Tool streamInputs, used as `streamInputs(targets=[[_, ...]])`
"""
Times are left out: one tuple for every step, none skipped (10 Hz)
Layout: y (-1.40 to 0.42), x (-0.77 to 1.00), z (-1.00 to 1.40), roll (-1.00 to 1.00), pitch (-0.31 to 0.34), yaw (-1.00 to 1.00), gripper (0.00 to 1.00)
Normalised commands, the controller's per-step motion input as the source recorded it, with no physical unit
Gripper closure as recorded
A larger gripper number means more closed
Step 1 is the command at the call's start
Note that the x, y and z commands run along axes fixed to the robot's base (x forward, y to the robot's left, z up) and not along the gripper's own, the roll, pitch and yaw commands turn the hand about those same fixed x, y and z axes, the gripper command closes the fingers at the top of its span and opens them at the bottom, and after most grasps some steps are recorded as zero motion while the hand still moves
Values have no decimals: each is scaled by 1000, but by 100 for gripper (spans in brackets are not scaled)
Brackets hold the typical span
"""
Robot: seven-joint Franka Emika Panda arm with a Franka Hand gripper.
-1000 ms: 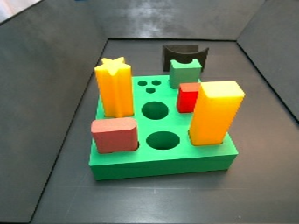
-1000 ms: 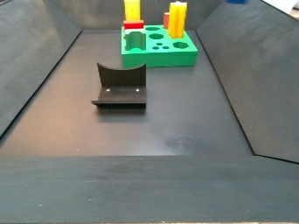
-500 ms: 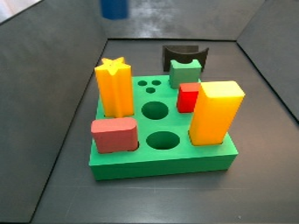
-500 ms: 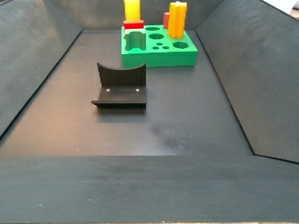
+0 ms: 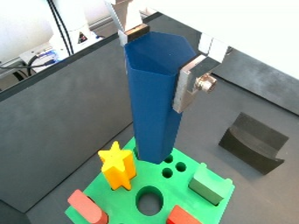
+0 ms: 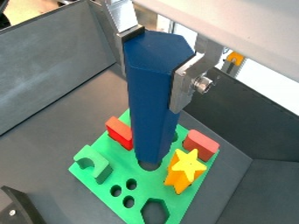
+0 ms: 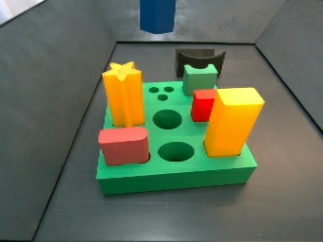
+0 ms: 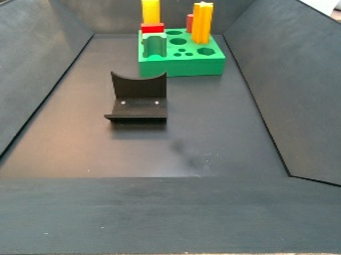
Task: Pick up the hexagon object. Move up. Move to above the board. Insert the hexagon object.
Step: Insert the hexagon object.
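My gripper (image 5: 162,61) is shut on the hexagon object (image 5: 155,105), a tall dark blue faceted column. The silver fingers (image 6: 187,80) clamp its upper end in both wrist views, and it hangs upright. Its lower end hovers above the board (image 5: 121,205), a thick green block with holes, near the small round holes and the yellow star post (image 5: 114,166). In a side view only the column's lower end (image 7: 155,14) shows at the upper edge, high above the board (image 7: 177,178); the gripper itself is out of that frame. The other side view shows the board (image 8: 186,68) far off, with no column.
The board holds the star post (image 7: 123,95), a yellow rectangular block (image 7: 233,121), two red blocks (image 7: 123,146) (image 7: 203,104) and a small green notched peg (image 7: 199,77). Two large round holes (image 7: 167,119) stand open. The fixture (image 8: 136,98) stands on the floor behind the board.
In the side view the blue column has entered from the upper left and moved right, toward the space over the board. The board and its pieces have not moved.
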Motion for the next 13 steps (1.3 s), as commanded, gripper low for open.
streamInputs(targets=[[174, -97, -34, 0, 0, 0, 100], [357, -389, -183, 29, 0, -54, 100], [417, -517, -431, 39, 0, -74, 100], [440, -520, -674, 17, -49, 0, 100], [340, -451, -877, 3, -139, 186, 100], [209, -434, -954, 24, -170, 383, 100], [17, -37, -894, 0, -146, 503, 100], [26, 0, -900, 0, -141, 503, 100], [20, -29, -891, 0, -154, 443, 100], [43, -69, -791, 19, -133, 400, 100], [29, -171, -729, 21, -100, 251, 100], [17, -394, -677, 49, -93, 109, 100], [0, -271, -643, 0, -87, 40, 100]])
